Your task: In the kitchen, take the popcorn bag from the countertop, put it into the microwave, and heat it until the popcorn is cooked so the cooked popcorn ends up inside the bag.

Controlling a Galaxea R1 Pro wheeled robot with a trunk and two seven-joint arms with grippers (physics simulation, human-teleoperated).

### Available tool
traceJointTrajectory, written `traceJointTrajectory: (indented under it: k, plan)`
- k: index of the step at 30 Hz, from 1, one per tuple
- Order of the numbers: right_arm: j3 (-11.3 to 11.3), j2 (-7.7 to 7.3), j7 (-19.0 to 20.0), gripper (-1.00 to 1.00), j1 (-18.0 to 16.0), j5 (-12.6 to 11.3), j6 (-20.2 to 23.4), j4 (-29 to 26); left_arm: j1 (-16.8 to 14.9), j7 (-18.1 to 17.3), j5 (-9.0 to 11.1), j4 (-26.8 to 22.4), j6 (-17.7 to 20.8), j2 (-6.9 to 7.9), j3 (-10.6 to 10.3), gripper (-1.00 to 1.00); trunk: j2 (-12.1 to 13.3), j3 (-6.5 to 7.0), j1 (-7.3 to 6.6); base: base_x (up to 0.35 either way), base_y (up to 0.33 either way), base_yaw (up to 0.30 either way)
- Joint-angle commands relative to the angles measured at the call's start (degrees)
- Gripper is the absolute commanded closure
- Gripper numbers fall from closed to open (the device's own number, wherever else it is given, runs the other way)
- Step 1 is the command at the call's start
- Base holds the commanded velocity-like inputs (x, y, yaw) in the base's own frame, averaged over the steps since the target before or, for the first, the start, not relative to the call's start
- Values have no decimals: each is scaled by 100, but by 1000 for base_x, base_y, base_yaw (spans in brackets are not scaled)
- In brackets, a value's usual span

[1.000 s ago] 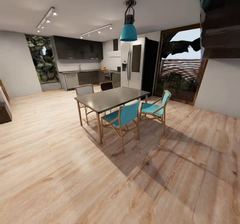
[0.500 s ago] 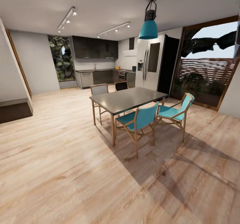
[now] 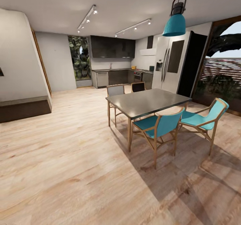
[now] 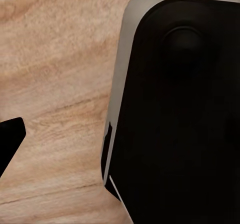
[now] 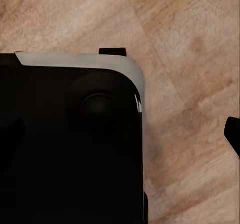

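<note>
Grey dining table (image 3: 147,101) stood on wood floor (image 3: 67,158). Two teal chairs (image 3: 160,126) at its near and right sides, one light grey and one black chair at far side. Teal pendant lamp (image 3: 174,24) hung above. Steel fridge (image 3: 170,64) behind table, large window (image 3: 222,74) beside fridge.

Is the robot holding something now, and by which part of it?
It is holding nothing: both wrist views look down at the wooden floor and the robot's black base.

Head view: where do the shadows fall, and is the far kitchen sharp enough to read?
Head view: the grey dining table and teal wooden chairs cast long dark shadows across the plank floor; the dark kitchen cabinets are small and soft. Wrist views: wood grain blurred.
</note>
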Motion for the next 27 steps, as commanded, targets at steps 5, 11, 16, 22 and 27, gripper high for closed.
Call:
traceJointTrajectory:
  k: [5, 11, 16, 22, 27]
  plan:
    - [-10, 1, 2, -100, -2, -3, -21, 3, -4, 0, 1, 2, 1, -1, 30, -100, -3, -18, 3, 309, 144, 262]
    - [-13, 2, 2, -100, -2, -3, -22, 3, -4, 0, 2, 7, 1, -1, 37, -100, -3, -33, 3, 309, 144, 262]
    - [-15, 2, 2, -100, -2, -3, -25, 3, -4, 0, 2, 8, 1, -1, 37, -100, -3, -45, 3, 309, 144, 262]
    - [-14, 1, 2, -100, -2, -3, -24, 3, -4, 1, 1, 9, 1, -1, 38, -100, -3, -60, 3, 309, 144, 262]
    - [-15, 2, 2, -100, -2, -3, -24, 3, -4, 2, 5, 8, 1, -1, 34, -100, -3, -72, 3, 309, 144, 262]
